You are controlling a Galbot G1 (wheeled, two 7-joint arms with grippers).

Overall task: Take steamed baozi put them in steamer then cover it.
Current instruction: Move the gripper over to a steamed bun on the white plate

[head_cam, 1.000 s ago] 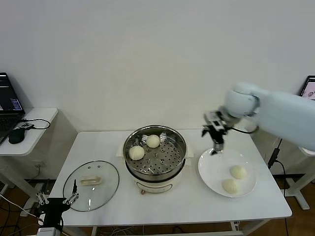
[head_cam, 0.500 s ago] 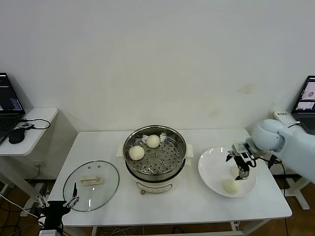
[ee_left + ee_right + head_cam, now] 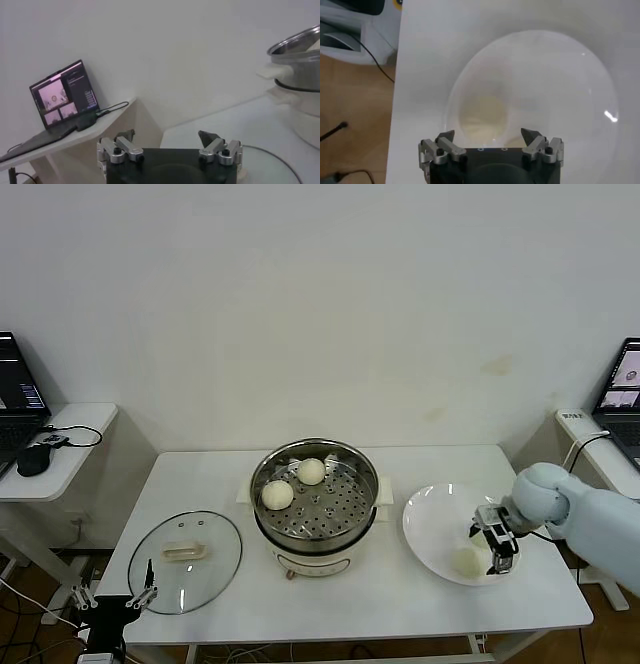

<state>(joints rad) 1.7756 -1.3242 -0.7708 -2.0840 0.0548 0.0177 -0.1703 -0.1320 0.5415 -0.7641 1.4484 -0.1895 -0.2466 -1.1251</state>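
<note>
Head view: we have the right gripper (image 3: pixel 496 550), jaws apart, over the baozi (image 3: pixel 467 561) on the plate (image 3: pixel 430 524) at the table's right end; right wrist view: centre that baozi (image 3: pixel 482 116) between the jaws, then close gently.

Lab: laptops (image 3: pixel 20 389) beside white table (image 3: pixel 400 604)

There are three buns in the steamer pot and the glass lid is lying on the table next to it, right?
Not quite. The head view shows two buns in the steamer pot, not three. The glass lid is lying on the table next to it, as you said.
</note>
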